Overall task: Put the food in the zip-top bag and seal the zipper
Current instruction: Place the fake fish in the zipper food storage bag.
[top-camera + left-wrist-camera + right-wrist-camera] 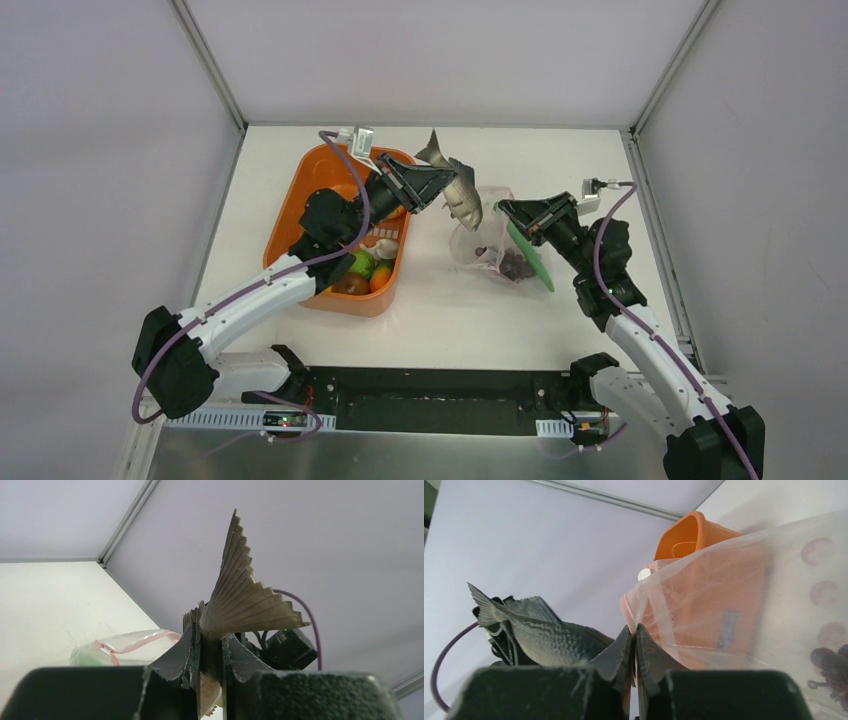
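My left gripper (447, 186) is shut on the grey fish (462, 190) and holds it in the air, head down, just left of the zip-top bag (480, 245). In the left wrist view the fish tail (245, 597) rises between my fingers (192, 652). My right gripper (507, 210) is shut on the bag's edge and holds its mouth up; the pinch shows in the right wrist view (634, 632). The bag holds the purple grapes (516, 264) and the long green pod (530, 256). The pink zipper (140, 641) shows along the bag's mouth. The fish (541, 635) hangs left of the bag (744, 610).
The orange basket (300, 215) stands left of the bag with green, red and orange round fruits (362, 265) in its near end. White walls and metal rails ring the table. The black base plate (430, 400) lies at the near edge.
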